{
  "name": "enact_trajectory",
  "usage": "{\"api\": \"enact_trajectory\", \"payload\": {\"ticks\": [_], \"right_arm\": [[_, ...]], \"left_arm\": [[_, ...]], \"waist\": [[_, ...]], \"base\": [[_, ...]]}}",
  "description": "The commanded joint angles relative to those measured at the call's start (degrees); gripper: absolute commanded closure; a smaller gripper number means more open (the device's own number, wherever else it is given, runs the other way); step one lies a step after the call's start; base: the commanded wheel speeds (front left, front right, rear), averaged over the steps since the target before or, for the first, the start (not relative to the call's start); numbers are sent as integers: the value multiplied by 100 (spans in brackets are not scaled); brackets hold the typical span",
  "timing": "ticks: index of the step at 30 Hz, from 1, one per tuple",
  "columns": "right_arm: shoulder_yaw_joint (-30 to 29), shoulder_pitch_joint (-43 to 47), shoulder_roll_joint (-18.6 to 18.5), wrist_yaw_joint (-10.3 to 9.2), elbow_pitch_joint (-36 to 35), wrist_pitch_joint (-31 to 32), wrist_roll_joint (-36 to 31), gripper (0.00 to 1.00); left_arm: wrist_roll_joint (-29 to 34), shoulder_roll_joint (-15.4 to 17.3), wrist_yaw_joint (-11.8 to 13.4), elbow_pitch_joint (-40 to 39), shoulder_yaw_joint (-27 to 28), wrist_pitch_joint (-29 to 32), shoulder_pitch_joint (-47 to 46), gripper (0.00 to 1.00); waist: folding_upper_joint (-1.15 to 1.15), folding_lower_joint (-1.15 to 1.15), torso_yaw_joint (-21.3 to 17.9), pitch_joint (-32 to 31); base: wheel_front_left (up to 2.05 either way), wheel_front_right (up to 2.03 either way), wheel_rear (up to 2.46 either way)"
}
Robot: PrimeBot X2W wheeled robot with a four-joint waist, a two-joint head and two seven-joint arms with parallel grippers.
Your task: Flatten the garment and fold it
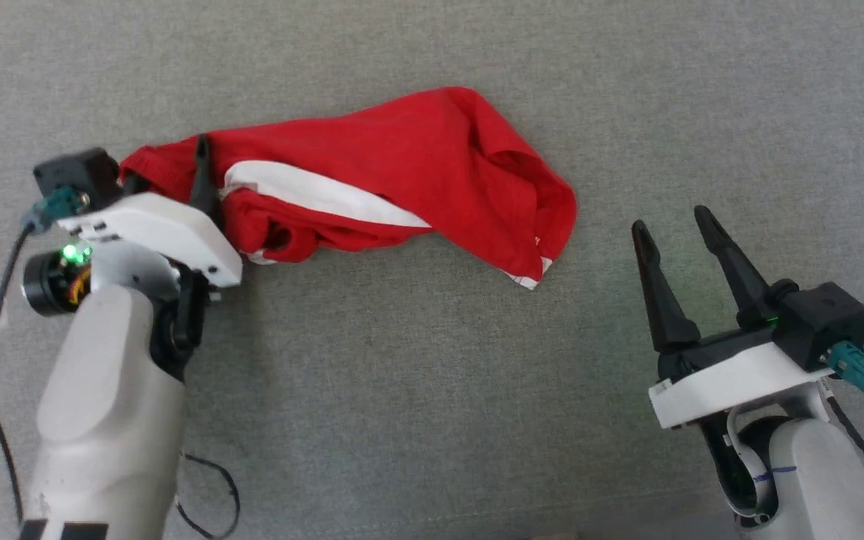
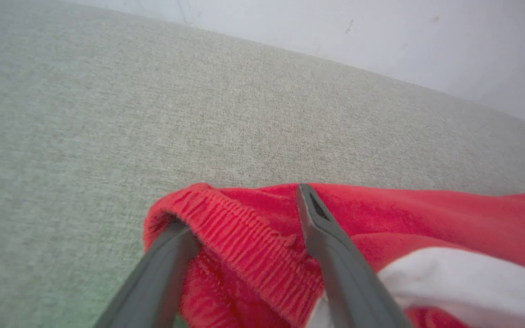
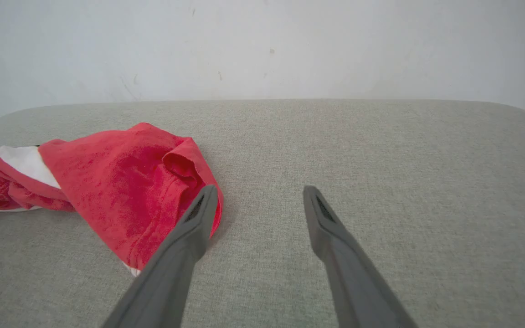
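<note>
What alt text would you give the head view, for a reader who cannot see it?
Crumpled red, white-striped shorts lie on a grey fabric surface. The left gripper sits at their waistband end, fingers spread with the elastic between them; the right gripper stands open over bare fabric to the right, apart from the shorts.

A grey woven fabric surface [image 1: 402,420] meets a plain pale wall [image 3: 262,45] (faintly scuffed) behind it.

Pale forearm [image 1: 814,465], black-fingered end effector [image 1: 672,217]
</note>
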Motion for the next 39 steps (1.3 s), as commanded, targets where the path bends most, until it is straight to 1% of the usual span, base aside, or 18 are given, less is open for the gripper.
{"api": "enact_trajectory", "payload": {"ticks": [1,8,13,16,21,26,31,38,39], "right_arm": [[-25,-3,17,-5,13,-16,-11,0],[9,248,17,-5,99,226,-124,0],[219,228,17,-5,285,569,-120,0],[331,41,17,-5,540,858,-56,0],[278,-427,17,-5,1128,1357,238,0],[-47,-881,17,-5,1691,1661,273,0],[-255,-1052,17,-5,1875,1680,356,0],[-87,-1213,17,-5,2100,1861,520,0],[-39,-1257,17,-5,2116,1849,497,16]], "left_arm": [[-57,-75,-71,47,-19,-106,259,0],[-203,-374,-303,-642,-102,-816,1132,0],[-155,-496,-321,-1188,-139,-1287,1655,0],[28,-527,-318,-1398,-159,-1481,1799,0],[346,-701,-346,-1711,-104,-1571,1894,0],[586,-898,-452,-1941,21,-1575,1971,0],[668,-1002,-530,-1965,94,-1576,2014,0],[741,-1076,-626,-1919,197,-1577,2033,0],[745,-1081,-642,-1909,214,-1577,2020,0]], "waist": [[0,0,176,-189],[0,0,626,-684],[0,0,912,-829],[0,0,1044,-805],[0,0,1197,-724],[0,0,1308,-689],[0,0,1356,-720],[0,0,1359,-742],[0,0,1359,-737]], "base": [[0,0,0],[0,0,0],[0,0,0],[0,0,0],[0,0,0],[0,0,0],[0,0,0],[0,0,0],[0,0,0]]}}
